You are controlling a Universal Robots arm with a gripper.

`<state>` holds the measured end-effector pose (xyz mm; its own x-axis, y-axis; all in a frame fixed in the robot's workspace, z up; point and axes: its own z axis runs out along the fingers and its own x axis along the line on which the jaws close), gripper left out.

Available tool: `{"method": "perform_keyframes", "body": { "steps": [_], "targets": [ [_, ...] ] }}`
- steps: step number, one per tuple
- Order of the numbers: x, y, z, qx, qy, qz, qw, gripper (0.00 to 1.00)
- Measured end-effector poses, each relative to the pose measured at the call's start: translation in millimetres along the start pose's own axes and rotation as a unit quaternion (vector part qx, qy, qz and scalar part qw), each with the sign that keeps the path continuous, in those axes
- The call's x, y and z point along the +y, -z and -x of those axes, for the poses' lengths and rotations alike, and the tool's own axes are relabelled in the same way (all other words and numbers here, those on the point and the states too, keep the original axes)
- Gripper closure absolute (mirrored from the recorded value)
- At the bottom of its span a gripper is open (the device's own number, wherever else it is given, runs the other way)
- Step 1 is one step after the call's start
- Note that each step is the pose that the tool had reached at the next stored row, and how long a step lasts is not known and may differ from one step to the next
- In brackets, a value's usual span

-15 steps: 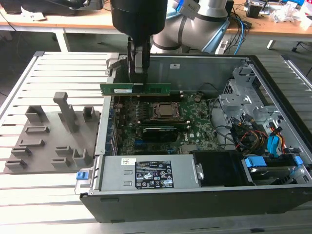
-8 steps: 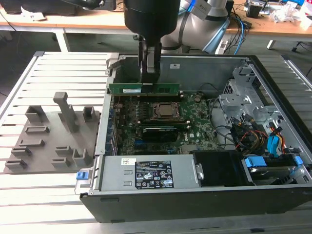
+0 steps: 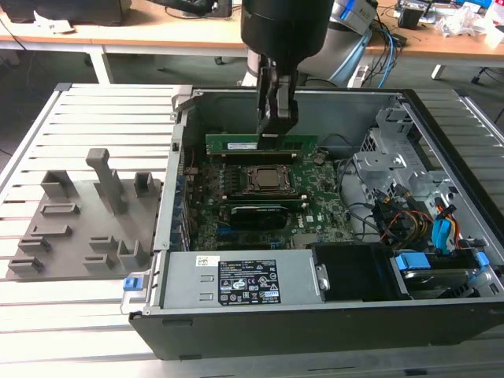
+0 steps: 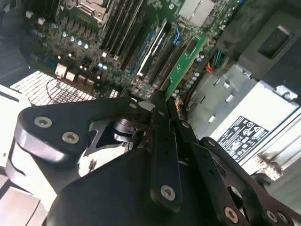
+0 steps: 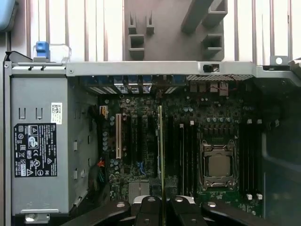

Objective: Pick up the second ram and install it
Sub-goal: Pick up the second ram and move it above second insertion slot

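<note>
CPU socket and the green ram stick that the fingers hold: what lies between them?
In the first wrist view, long dark slots lie side by side between the second ram and the CPU socket.

The second ram point(image 3: 236, 145), a thin green stick, stands level on its long edge, clamped in the pincer point(image 3: 275, 134) over the motherboard point(image 3: 319, 206).

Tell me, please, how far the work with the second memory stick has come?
Done: the pick-up. The gripper is shut on the green memory stick, above the open computer case. In hand: the stick hangs on edge above the motherboard, near the processor socket. Left: it does not look pressed into a slot yet.
</note>
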<state>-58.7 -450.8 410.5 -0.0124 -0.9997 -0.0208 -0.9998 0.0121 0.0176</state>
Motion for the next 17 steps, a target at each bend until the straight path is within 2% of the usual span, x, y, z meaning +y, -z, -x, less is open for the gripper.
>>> {"method": "perform_keyframes", "body": {
  "steps": [5, 7, 9, 10, 11, 12, 13, 14, 17],
  "targets": [
    [-15.7, 0.3, 0.5, 0.0000, 0.000, 0.0002, 1.0000, 0.86],
    [-28.9, 0.5, 1.0, 0.0000, 0.000, 0.0007, 1.0000, 0.86],
    [-34.9, 0.5, 1.2, 0.0000, 0.000, 0.0010, 1.0000, 0.86],
    [-46.6, 0.7, 1.7, 0.0000, 0.000, 0.0015, 1.0000, 0.86],
    [-54.7, 0.8, 1.9, 0.0000, 0.000, 0.0018, 1.0000, 0.86],
    [-54.8, 0.8, 1.9, 0.0000, 0.000, 0.0018, 1.0000, 0.86],
    [-55.0, 0.8, 2.0, -0.0048, 0.000, 0.0019, 1.0000, 0.86],
    [-54.8, 0.5, 1.9, -0.0131, -0.001, 0.0019, 0.9999, 0.86],
    [-55.8, -3.3, 6.2, -0.0132, -0.001, 0.0024, 0.9999, 0.86]
  ]
}}
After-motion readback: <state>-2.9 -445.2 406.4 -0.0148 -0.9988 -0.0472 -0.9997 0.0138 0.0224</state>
